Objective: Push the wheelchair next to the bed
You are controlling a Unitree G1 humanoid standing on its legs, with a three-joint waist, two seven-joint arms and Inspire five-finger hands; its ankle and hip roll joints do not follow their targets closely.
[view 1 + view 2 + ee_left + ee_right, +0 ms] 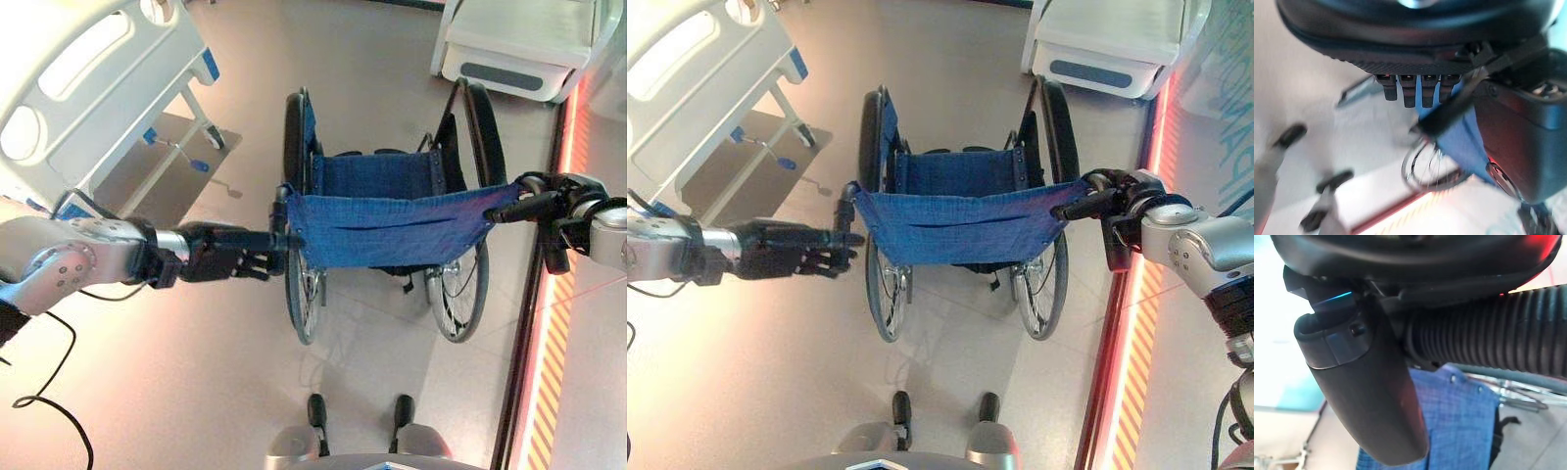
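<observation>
Left hand [211, 257] open beside the left black push handle [279, 238] and right hand [1117, 201] wrapped on the ribbed right grip [1488, 335] of the blue-fabric, steel-framed wheelchair [387, 220], centred on the floor with the white-railed hospital bed [83, 83] at far left. Uneven pushing would probably veer a wheel into the bed's frame.

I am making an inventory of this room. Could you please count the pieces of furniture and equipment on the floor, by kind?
Wheelchair: 1
Bed with white rails, on the robot's left: 1
White unit at the far right, only partly visible, so I cannot tell its kind: 1
Total: 3
</observation>
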